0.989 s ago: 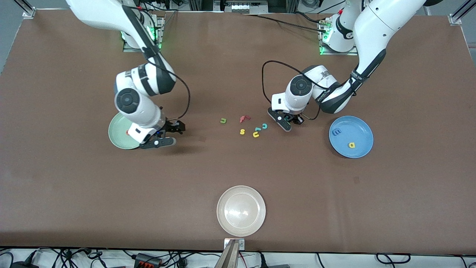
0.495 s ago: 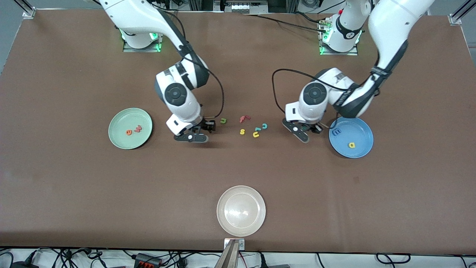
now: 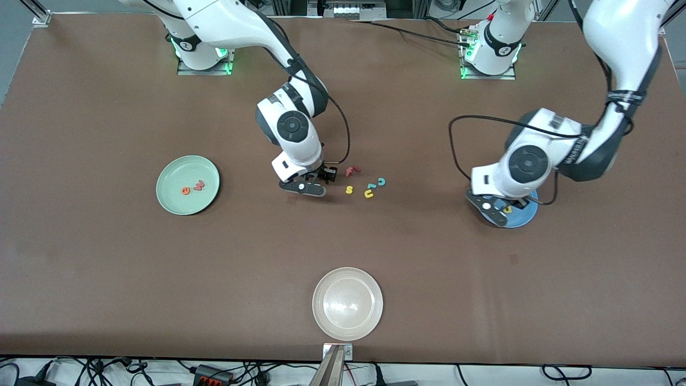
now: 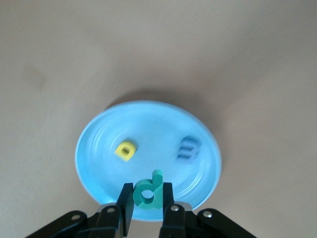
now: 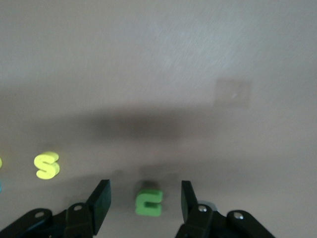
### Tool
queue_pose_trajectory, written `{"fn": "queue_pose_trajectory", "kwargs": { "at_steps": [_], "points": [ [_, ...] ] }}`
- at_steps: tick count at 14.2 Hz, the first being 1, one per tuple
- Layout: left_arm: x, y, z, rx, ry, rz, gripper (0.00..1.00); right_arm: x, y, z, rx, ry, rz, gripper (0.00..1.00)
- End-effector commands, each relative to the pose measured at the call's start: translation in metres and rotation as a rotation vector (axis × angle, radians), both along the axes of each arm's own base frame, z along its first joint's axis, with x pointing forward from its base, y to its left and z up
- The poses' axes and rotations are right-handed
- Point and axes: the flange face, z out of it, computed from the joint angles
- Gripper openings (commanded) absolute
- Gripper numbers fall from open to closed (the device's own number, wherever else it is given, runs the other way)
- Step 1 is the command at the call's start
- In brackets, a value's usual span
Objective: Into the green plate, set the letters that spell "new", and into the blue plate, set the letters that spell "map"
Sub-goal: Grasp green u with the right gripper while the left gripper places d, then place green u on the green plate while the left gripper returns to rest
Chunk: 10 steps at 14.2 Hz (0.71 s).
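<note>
The teal "p" (image 4: 148, 191) is pinched upright in my left gripper (image 4: 148, 201), which is shut on it just above the blue plate (image 4: 158, 124). On that plate lie the yellow "a" (image 4: 125, 150) and the blue "m" (image 4: 189, 148). In the front view my left gripper (image 3: 509, 210) covers most of the blue plate (image 3: 529, 213). My right gripper (image 5: 144, 194) is open low over the table, its fingers on either side of the green "n" (image 5: 149, 202) without touching it. The green plate (image 3: 172, 177) holds the orange "e" (image 3: 185, 190) and the red "w" (image 3: 199, 185).
Beside my right gripper (image 3: 316, 181), toward the left arm's end, lie a red "f" (image 3: 351, 171), a yellow "s" (image 3: 349, 189), a yellow "u" (image 3: 368, 194) and a teal "c" (image 3: 381, 182). A whitish plate (image 3: 347, 303) sits near the table's front edge.
My right gripper left the green plate, crossed to the letter cluster and narrowed around the "n". My left gripper carried the "p" from the cluster to over the blue plate.
</note>
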Motion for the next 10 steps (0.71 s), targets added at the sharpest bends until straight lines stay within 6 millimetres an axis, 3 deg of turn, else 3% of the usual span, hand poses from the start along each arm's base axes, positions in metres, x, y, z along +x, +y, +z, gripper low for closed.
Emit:
{"fn": "queue_pose_trajectory", "kwargs": {
  "at_steps": [1,3,4,5,6,8,10],
  "points": [
    [-0.004,0.034,-0.038,-0.053,0.079,0.039,0.05,-0.001,0.015,-0.011,-0.009,-0.005,-0.016,0.63],
    [-0.013,0.046,-0.050,-0.056,0.098,0.063,0.08,-0.004,0.016,-0.012,-0.015,0.000,-0.008,0.62],
    [-0.014,0.051,-0.052,-0.056,0.102,0.071,0.24,-0.008,0.018,-0.013,-0.021,0.005,-0.001,0.62],
    [-0.015,0.051,-0.055,-0.060,0.105,0.076,0.58,-0.010,0.017,-0.015,-0.036,0.018,0.001,0.62],
    [-0.014,0.053,-0.057,-0.066,0.106,0.079,1.00,-0.012,0.017,-0.016,-0.048,0.031,0.004,0.62],
    [-0.011,0.043,-0.041,-0.060,0.088,0.061,1.00,-0.014,0.015,-0.017,-0.065,0.049,0.006,0.62],
    [-0.005,0.026,-0.007,-0.058,0.054,0.037,1.00,-0.015,0.015,-0.018,-0.070,0.055,0.006,0.61]
  ]
}}
